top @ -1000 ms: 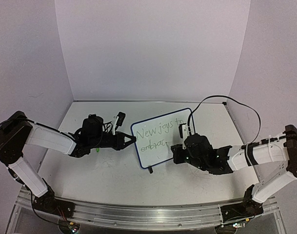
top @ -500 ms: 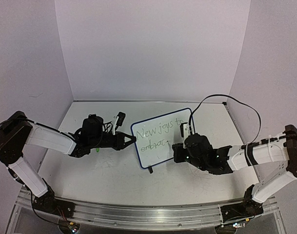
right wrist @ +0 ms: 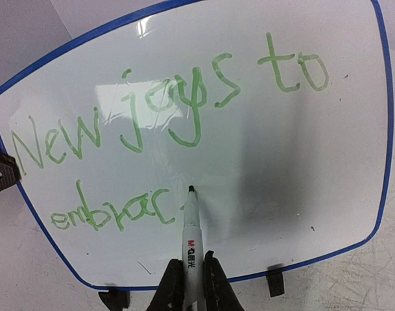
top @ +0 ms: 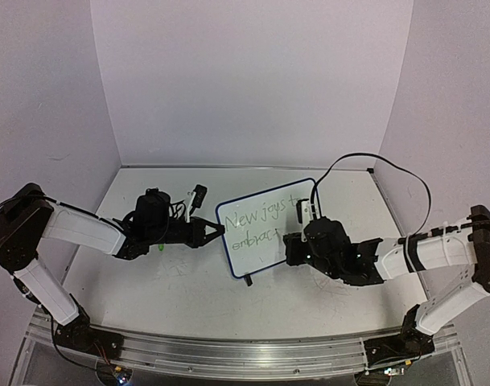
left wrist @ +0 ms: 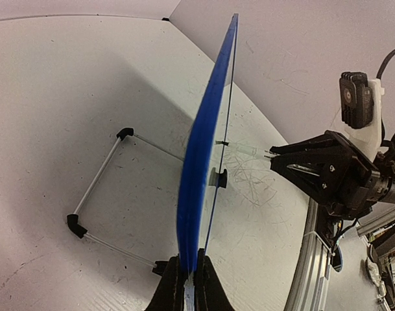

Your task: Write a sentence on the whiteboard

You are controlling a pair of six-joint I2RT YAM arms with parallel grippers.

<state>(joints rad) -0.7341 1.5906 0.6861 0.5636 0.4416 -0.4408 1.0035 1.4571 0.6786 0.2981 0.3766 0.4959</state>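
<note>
Handwriting in thin green strokes runs across the whiteboard (right wrist: 301, 162): the sentence (right wrist: 184, 110) reads "New joys to" on the top line and "embrac" beneath it, with a small stroke just after the c. The board stands tilted near the middle of the counter (top: 188, 293), between the two arms. Its dark blue rim and rounded corners are plain in the right wrist view, with two small black feet (right wrist: 274, 282) at its lower edge. The left wrist view shows it edge-on, with a thin wire stand (left wrist: 98, 177) with black corner caps lying on the counter behind it.

The left jaws are closed tight on the board's left edge, the blue rim pinched between them. The right jaws are clamped on a white marker (right wrist: 191, 233), gripped low on its barrel. Its dark tip meets the board's face just right of "embrac". The barrel carries a small red logo and a line of dark print, both too small to read surely.

The counter is white and matt, scuffed with faint grey scribbles that show beside the board's lower corner in the right wrist view. Pale lilac walls (top: 253, 80) close it in at the back and on both sides. A metal rail (top: 228, 351) runs along the near edge, and a black cable (top: 365, 158) loops above the right arm.
</note>
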